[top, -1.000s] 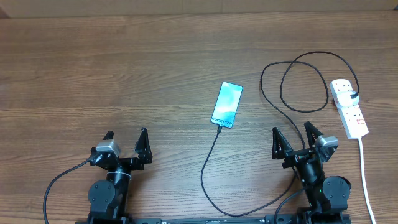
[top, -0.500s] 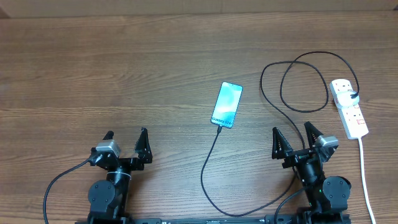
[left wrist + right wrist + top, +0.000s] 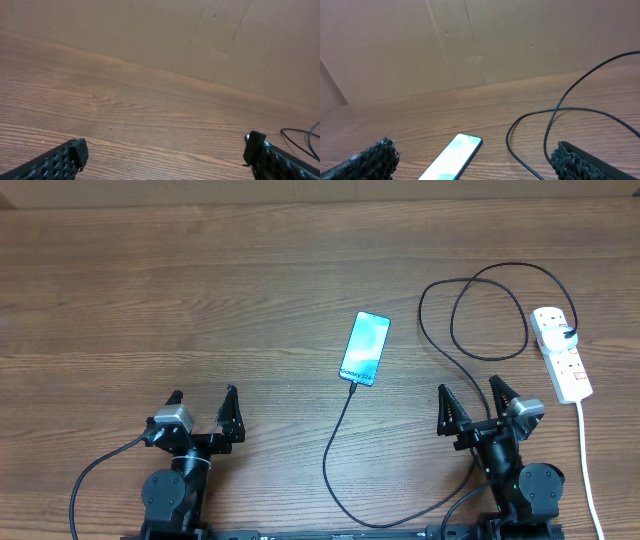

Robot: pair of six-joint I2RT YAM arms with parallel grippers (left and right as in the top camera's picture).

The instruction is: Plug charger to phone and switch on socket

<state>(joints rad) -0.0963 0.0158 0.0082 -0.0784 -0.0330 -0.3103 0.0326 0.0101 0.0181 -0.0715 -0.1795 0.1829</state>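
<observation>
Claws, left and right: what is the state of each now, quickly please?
Left claw: open, holding nothing.
Right claw: open, holding nothing.

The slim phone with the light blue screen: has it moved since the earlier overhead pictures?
No. The slim blue-screened phone lies at the same spot and tilt relative to the white power strip as before.

We see soft, even light over the wooden table (image 3: 200, 280), bright enough throughout, with only faint shadows. The phone (image 3: 365, 347) screen shows a pale teal sheen and no harsh glare. The overhead view is crisp. The wrist views look softer, with the fingertips (image 3: 65, 159) slightly blurred at the lower edge.
</observation>
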